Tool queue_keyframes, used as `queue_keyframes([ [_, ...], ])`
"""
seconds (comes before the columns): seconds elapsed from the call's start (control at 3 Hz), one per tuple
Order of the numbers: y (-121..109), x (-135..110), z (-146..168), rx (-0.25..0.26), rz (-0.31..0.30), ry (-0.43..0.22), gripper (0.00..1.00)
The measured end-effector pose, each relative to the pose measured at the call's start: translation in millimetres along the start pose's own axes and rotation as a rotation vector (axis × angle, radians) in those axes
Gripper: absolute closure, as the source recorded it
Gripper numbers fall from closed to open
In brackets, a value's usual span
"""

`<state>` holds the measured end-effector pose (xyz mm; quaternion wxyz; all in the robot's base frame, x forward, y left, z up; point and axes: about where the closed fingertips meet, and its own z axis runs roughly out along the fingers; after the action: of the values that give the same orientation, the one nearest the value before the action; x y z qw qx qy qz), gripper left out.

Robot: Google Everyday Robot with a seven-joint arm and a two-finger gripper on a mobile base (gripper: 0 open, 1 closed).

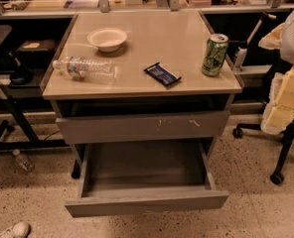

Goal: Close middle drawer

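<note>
The middle drawer (pixel 147 202) is pulled far out of the grey cabinet toward the camera. Its front is wide, shallow, plain and handleless, with a faint pale scuff at the lower edge. The inside of the drawer (pixel 144 165) is bare. Above it sits a taller grey drawer front with pale scratch marks (pixel 142 127), which stands a little out from the cabinet body. My gripper and arm are in view.
On the cabinet top (pixel 186 90) are a white bowl (pixel 107 38), a water bottle lying on its side (pixel 85 68), a blue packet (pixel 162 74) and a green can (pixel 214 55). An office chair (pixel 286 133) stands right. A small bottle (pixel 22 160) and a shoe (pixel 13 230) lie on the floor left.
</note>
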<state>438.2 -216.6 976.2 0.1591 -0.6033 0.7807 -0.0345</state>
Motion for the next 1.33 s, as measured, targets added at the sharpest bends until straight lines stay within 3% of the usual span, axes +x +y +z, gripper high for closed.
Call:
queue_keyframes([
  [0.33, 0.0, 0.0, 0.0, 0.000, 0.000, 0.000, 0.00],
  [1.33, 0.0, 0.0, 0.0, 0.000, 0.000, 0.000, 0.66],
])
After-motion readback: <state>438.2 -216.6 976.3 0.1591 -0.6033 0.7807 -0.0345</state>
